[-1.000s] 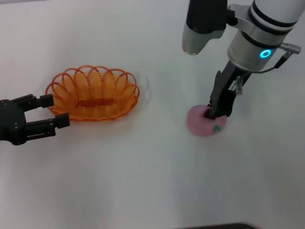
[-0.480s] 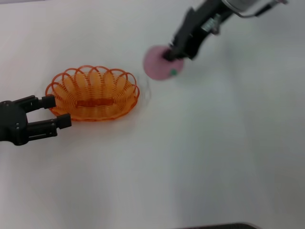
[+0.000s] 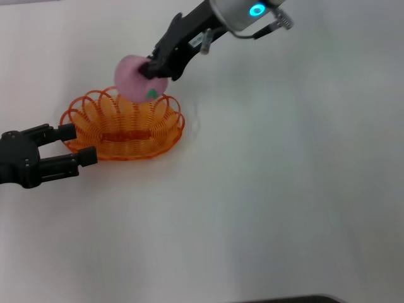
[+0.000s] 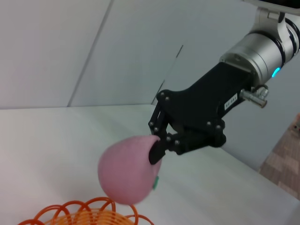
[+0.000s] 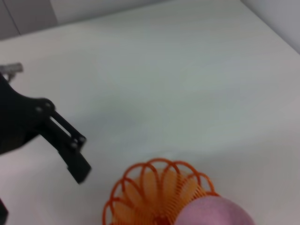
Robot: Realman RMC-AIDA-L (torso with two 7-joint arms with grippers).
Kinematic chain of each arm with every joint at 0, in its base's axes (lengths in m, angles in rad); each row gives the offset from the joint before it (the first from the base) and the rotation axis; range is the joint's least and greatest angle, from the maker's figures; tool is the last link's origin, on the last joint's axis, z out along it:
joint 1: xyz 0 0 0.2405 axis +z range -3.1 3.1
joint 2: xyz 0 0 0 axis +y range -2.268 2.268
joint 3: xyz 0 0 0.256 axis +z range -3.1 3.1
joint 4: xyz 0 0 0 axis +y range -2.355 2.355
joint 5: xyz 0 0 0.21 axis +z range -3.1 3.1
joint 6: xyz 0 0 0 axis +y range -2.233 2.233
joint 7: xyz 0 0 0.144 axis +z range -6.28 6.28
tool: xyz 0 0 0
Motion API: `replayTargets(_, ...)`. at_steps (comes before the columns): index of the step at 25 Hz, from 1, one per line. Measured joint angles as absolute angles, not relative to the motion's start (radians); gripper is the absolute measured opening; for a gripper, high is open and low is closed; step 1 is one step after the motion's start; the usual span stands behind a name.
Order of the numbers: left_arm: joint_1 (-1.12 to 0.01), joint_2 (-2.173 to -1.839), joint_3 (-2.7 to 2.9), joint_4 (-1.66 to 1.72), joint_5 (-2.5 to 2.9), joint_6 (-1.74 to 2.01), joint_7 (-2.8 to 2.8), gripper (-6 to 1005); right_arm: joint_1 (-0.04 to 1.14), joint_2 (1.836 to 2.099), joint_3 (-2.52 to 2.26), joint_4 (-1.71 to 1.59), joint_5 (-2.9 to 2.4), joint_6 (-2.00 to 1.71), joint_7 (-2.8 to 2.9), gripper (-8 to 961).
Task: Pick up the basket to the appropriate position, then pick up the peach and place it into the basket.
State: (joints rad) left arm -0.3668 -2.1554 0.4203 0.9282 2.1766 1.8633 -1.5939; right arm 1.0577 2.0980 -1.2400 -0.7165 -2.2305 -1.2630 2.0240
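The orange basket (image 3: 123,125) sits on the white table at the left. My right gripper (image 3: 153,69) is shut on the pink peach (image 3: 134,78) and holds it in the air just above the basket's far rim. The left wrist view shows the peach (image 4: 129,168) above the basket's loops (image 4: 84,213), held by the right gripper (image 4: 157,152). The right wrist view shows the peach (image 5: 215,213) over the basket (image 5: 154,192). My left gripper (image 3: 76,145) is open and empty beside the basket's left end, raised above the table.
The white table (image 3: 284,189) spreads to the right and front of the basket. A dark edge (image 3: 290,299) shows at the table's front.
My right gripper has lifted the peach off the table at the right and carried it left, to above the basket. The left gripper and basket have stayed put.
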Motion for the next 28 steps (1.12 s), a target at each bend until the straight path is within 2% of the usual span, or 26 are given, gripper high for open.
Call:
replayTargets(5, -0.369, -2.155, 0.423, 0.928, 2.177, 1.86, -1.594, 861, 1.056, 2.1, -1.304, -0.677, -2.14, -1.215, 2.01, 53)
replayTargets(19, -0.372, -2.157, 0.423, 0.928, 2.177, 1.863, -1.597, 861, 1.009, 2.093, -1.313, -0.682, -2.03, -1.205, 2.009, 506)
replayTargets(23, -0.373, -2.155, 0.416, 0.931, 2.173, 1.87, -1.602, 861, 0.913, 2.091, -1.309, -0.782, -1.981, -1.221, 1.996, 673)
replayTargets(28, -0.374, -2.146, 0.4, 0.939, 2.168, 1.872, -1.601, 861, 0.68, 2.088, -1.284, -0.956, -1.844, -1.328, 1.871, 848)
